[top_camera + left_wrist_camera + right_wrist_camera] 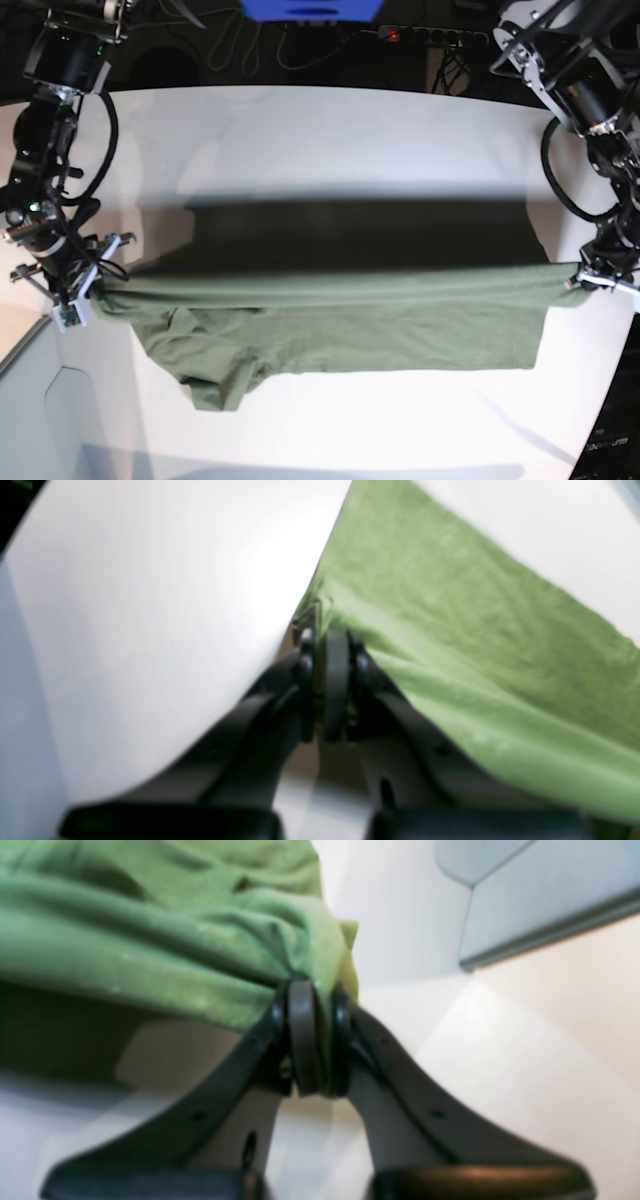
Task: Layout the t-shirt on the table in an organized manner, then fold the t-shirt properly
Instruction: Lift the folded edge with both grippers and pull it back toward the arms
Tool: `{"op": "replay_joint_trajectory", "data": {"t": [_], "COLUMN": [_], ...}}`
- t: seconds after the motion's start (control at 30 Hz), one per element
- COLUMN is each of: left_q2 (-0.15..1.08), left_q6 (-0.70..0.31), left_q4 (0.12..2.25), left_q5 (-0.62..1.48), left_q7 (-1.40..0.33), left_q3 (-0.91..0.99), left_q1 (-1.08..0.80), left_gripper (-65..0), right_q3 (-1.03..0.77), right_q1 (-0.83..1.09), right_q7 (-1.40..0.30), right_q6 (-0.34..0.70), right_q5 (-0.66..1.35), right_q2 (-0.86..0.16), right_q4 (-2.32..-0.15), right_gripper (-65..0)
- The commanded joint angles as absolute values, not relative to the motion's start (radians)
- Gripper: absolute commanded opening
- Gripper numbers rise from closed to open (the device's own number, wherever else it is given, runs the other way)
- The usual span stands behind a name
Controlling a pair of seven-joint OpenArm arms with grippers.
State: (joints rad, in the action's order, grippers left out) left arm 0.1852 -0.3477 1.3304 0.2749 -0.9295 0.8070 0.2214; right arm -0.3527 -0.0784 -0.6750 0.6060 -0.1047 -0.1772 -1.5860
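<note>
The olive-green t-shirt (330, 320) hangs stretched in a wide band between my two grippers above the white table (330, 140), its lower part drooping toward the front. On the right of the base view, my left gripper (578, 277) is shut on one corner of the t-shirt (475, 645), the fabric pinched between the left gripper's (320, 630) tips. My right gripper (100, 275), at the left of that view, is shut on the bunched opposite edge of the t-shirt (165, 930), cloth wedged between the right gripper's (320, 990) pads. A sleeve (215, 385) dangles low at the left.
The shirt casts a dark shadow (350, 235) on the tabletop behind it. Cables and a power strip (430, 35) lie beyond the table's far edge. A grey floor area (50, 420) shows past the table's curved left edge.
</note>
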Motion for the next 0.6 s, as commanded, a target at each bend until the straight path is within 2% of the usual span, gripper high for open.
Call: {"op": "replay_joint_trajectory", "data": {"t": [0.0, 0.57], "left_q2": [0.203, 0.182], "left_q6": [-0.341, -0.346], "left_q4": [1.346, 1.345], "left_q5": [0.271, 0.271], "left_q7": [-0.924, -0.926], "left_q3": [0.808, 0.816], "left_q1": [0.232, 0.044], "left_gripper": [-65.0, -65.0], "right_q3": [-0.360, -0.360], "right_q1": [-0.085, 0.268], "right_q7": [-0.659, -0.659], "right_q6": [0.607, 0.607], "right_q5": [-0.111, -0.107], "right_q2": [-0.191, -0.162], "right_q4": [-1.603, -1.730], "right_gripper": [-65.0, -65.0]}}
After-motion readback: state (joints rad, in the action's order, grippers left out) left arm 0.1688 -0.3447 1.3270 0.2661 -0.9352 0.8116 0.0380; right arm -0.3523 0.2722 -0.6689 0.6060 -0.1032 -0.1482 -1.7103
